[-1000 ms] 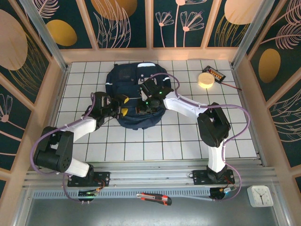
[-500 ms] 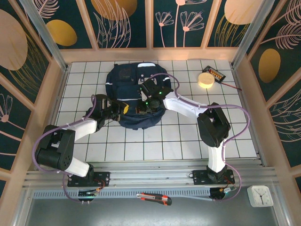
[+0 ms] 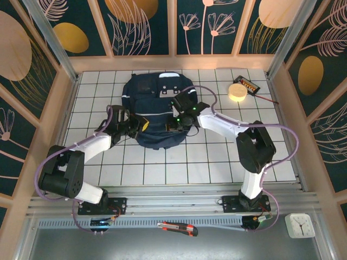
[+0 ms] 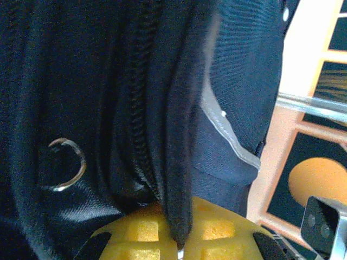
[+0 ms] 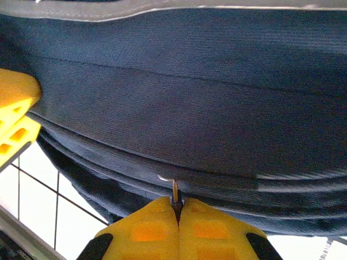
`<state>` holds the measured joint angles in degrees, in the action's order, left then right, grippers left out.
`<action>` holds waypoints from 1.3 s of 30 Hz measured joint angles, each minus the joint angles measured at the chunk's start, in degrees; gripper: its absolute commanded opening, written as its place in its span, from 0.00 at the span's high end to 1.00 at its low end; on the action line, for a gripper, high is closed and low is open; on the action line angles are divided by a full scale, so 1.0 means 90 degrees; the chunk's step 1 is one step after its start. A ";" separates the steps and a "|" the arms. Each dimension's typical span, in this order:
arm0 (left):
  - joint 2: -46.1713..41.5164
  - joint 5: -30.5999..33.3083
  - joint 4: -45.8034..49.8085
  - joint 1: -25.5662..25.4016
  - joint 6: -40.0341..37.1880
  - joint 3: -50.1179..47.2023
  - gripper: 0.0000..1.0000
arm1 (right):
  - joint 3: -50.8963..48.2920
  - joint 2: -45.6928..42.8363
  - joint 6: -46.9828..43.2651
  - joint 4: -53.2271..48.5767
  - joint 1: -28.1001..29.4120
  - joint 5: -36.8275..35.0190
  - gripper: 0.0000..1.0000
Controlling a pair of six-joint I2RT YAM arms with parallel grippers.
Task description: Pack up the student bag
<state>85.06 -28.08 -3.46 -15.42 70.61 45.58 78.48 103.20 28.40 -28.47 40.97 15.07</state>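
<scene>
The student bag (image 3: pixel 152 100), a navy backpack with thin pale stripes, lies flat at the middle back of the tiled table. My left gripper (image 3: pixel 142 125) is at its lower left edge. In the left wrist view this gripper (image 4: pixel 180 226) is shut on a dark fold of bag fabric (image 4: pixel 179 162) beside the zipper teeth (image 4: pixel 135 119). My right gripper (image 3: pixel 174 126) is over the bag's lower right part. In the right wrist view its yellow fingers (image 5: pixel 152 227) are pressed together on a small metal zipper pull (image 5: pixel 174 190) at the seam.
A pale round roll (image 3: pixel 237 91) and a black device (image 3: pixel 249 85) with a red lead sit at the back right. A metal ring (image 4: pixel 65 165) hangs on the bag. A box cutter (image 3: pixel 178 228) and a white clock (image 3: pixel 300 225) lie beyond the front rail.
The left gripper has moved in to the bag's edge and closed on the fabric. The right gripper, shut throughout, has shifted a little to the right along the bag.
</scene>
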 measured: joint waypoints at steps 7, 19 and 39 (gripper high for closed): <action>0.0607 -0.0221 0.1707 0.0228 -0.1853 0.1282 1.00 | -0.0019 -0.0046 0.0007 0.0194 0.0058 0.0102 1.00; 0.2436 0.0168 0.4189 0.0561 -0.4486 0.3864 0.39 | 0.0971 0.0993 0.0075 0.0148 0.0330 0.0359 1.00; -0.0333 0.0036 -0.0874 0.0199 0.1015 -0.0126 0.37 | 0.1151 0.1044 -0.0141 -0.0117 0.0466 0.0770 1.00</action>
<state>82.06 -27.75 -11.33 -13.63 79.75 44.45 88.84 112.60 27.14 -29.52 45.17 22.00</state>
